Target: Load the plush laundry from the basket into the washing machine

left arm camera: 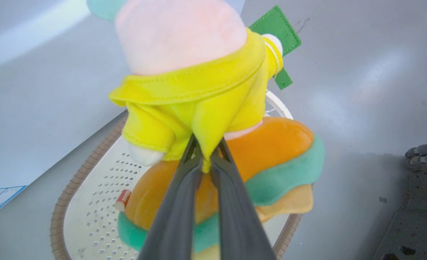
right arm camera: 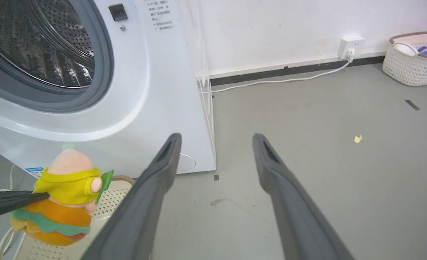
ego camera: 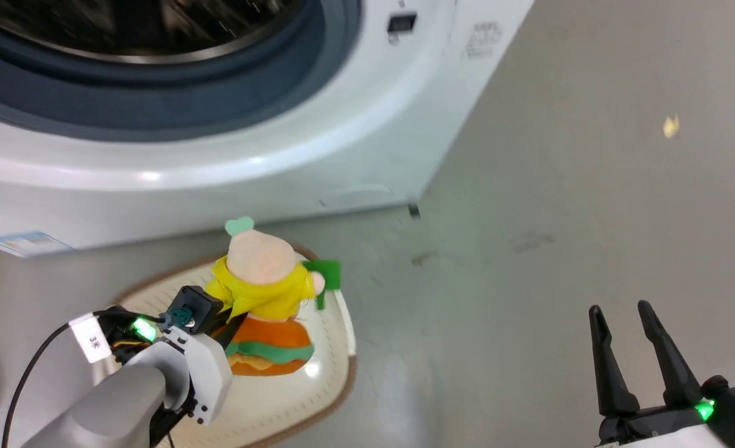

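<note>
The left gripper (left arm camera: 206,151) is pinched tight on a fold at the back hem of the yellow shirt (left arm camera: 206,97), and the doll (ego camera: 267,292) hangs from that pinch just beyond the fingertips. It is upright, its long axis running head-up and burger-down, and its back is turned to the fingers. Directly under it sits the basket (ego camera: 280,401). From where I stand, I can't quite tell whether the doll's feet are clear of the basket rim or only just above its bottom.

What matters next is the washing machine (ego camera: 218,162). Its open drum (right arm camera: 36,47) lies ahead of the left fingertips and well above them, so I'd say the doll has to go up and forward, head first, over the grey lip.

The right gripper (ego camera: 619,308) is well off to the doll's far side over bare floor (ego camera: 560,218). Its fingers are spread and hold nothing. The left arm is plainly the nearer one and already has the load.
</note>
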Tool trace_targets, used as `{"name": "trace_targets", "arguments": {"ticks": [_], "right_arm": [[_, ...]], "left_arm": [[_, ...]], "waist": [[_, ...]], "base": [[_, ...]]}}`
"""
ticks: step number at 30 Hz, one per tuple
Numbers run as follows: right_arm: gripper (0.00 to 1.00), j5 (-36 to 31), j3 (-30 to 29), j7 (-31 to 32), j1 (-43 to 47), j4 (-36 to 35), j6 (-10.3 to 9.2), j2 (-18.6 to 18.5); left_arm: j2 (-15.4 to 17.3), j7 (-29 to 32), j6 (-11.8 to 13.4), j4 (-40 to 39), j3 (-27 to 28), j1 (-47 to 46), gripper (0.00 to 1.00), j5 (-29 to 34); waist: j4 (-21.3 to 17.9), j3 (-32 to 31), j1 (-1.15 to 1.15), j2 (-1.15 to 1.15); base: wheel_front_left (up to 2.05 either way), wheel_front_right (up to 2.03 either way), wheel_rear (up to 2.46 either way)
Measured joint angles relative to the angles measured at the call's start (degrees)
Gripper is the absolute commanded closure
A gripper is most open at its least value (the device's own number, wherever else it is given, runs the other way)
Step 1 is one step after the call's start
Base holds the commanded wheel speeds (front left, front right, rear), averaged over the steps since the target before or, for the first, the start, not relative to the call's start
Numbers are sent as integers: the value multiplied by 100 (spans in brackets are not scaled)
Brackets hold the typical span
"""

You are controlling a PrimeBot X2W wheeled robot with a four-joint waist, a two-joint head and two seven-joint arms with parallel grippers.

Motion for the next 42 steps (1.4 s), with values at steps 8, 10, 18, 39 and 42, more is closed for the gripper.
{"name": "trace_targets", "arguments": {"ticks": [8, 10, 18, 39, 42], "right_arm": [[0, -104, -49, 1, 26, 151, 0, 1], [0, -114, -62, 1, 39, 165, 0, 1], [0, -114, 11, 0, 41, 174, 0, 1], [0, 88, 695, -3, 41, -554, -1, 2], [0, 96, 858, -2, 64, -636, 0, 2]], "left_arm": [[209, -40, 543, -1203, 1426, 783, 100, 82], [308, -40, 703, -1640, 1902, 1076, 100, 203], [537, -40, 954, -3268, 3775, 1990, 100, 748], [1001, 917, 370, -2686, 4866, -614, 100, 702], [1038, 1120, 365, -2351, 4849, -1060, 100, 736]], "waist": [[360, -903, 0, 0], [431, -1069, 0, 0], [525, -1276, 1, 0], [-148, 532, 3, 0], [-372, 735, 4, 0]], "base": [[0, 0, 0], [0, 0, 0], [0, 0, 0], [0, 0, 0], [0, 0, 0]]}}
